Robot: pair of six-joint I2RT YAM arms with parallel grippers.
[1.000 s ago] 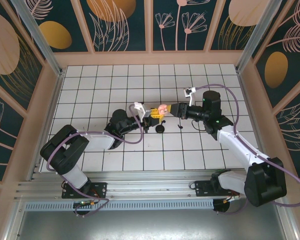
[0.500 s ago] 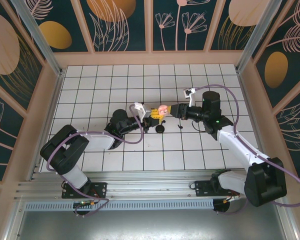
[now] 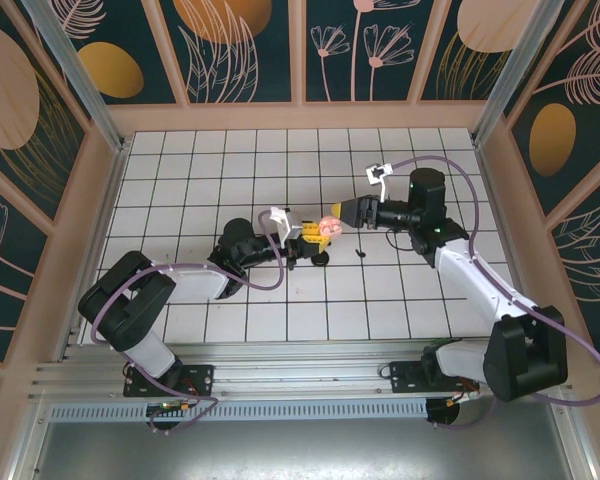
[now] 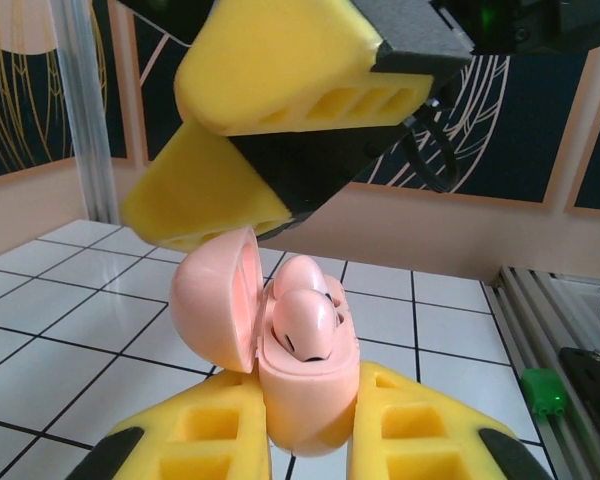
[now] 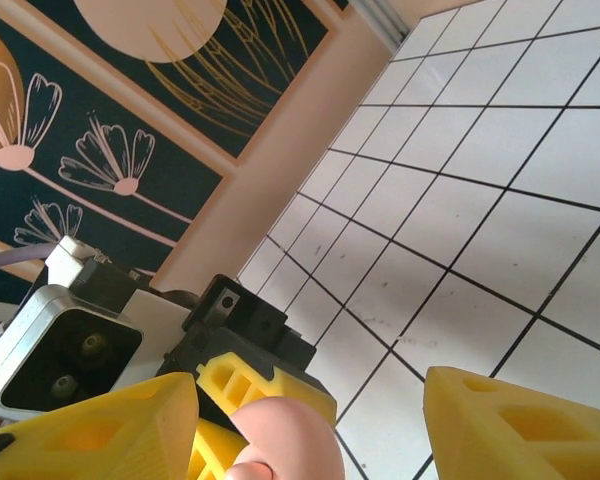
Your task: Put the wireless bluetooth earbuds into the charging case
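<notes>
Left claw (image 4: 306, 436) pinches the charging case (image 4: 302, 395) upright, steadying it. Just above, right claw (image 5: 306, 398) gapes empty over seated earbuds (image 4: 304, 318).

Glossy pink plastic charging case (image 4: 305, 400), matt yellow gripper pads (image 4: 270, 60)

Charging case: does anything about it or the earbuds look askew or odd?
Nothing stands out. The charging case is held between the fingers of the left gripper, lid hinged open, both earbuds nestled inside. A small dark speck lies loose on the table.
</notes>
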